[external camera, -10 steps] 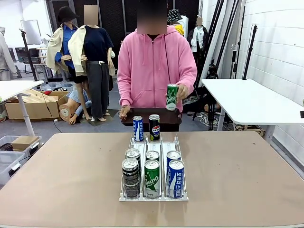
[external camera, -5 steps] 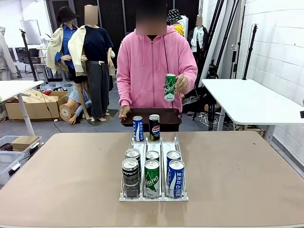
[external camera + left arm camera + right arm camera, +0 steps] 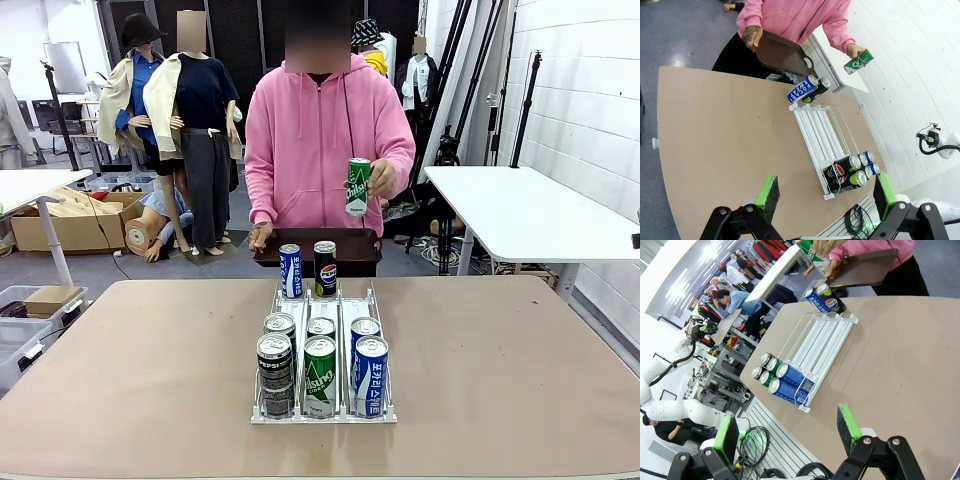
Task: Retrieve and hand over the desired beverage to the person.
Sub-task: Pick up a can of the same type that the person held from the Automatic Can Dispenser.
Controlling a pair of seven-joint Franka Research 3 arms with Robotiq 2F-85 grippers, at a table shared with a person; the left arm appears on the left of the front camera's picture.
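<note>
The person (image 3: 325, 130) in a pink hooded sweatshirt stands at the table's far side. One hand holds a green can (image 3: 358, 186) upright at chest height, the other a dark brown tray (image 3: 345, 243) at the table edge. That green can (image 3: 858, 61) (image 3: 815, 252) appears in both wrist views too. A clear can rack (image 3: 322, 300) lies mid-table, with a blue can (image 3: 290, 271) and a black Pepsi can (image 3: 325, 268) at its far end and several cans (image 3: 320, 362) at its near end. My left gripper (image 3: 825, 195) and right gripper (image 3: 786, 432) hang open high above the table, holding nothing.
The brown tabletop (image 3: 130, 370) has wide free room on both sides of the rack. A white table (image 3: 520, 215) stands at the back right. Boxes and bins (image 3: 60, 225) sit on the floor at the back left.
The person has raised the green can a little, up and slightly towards the chest. The cans on the rack and the tray have not moved.
</note>
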